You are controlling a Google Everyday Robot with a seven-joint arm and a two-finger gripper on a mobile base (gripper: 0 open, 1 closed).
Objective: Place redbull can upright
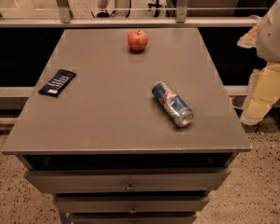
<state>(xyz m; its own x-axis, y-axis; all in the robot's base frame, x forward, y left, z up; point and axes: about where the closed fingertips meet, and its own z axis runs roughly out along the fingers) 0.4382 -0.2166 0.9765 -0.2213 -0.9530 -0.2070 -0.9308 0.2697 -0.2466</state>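
The redbull can [172, 103] lies on its side on the grey table top [107, 106], right of the middle. Its blue and silver body points diagonally, with one silver end toward the front right corner. My gripper [260, 101] hangs at the right edge of the view, beyond the table's right side and apart from the can. The white arm [276, 29] rises above it. Nothing is held.
A red apple [137, 40] stands near the table's back edge. A dark blue packet [57, 82] lies flat at the left. Drawers [129, 181] sit under the table top. A railing [121, 21] runs behind the table.
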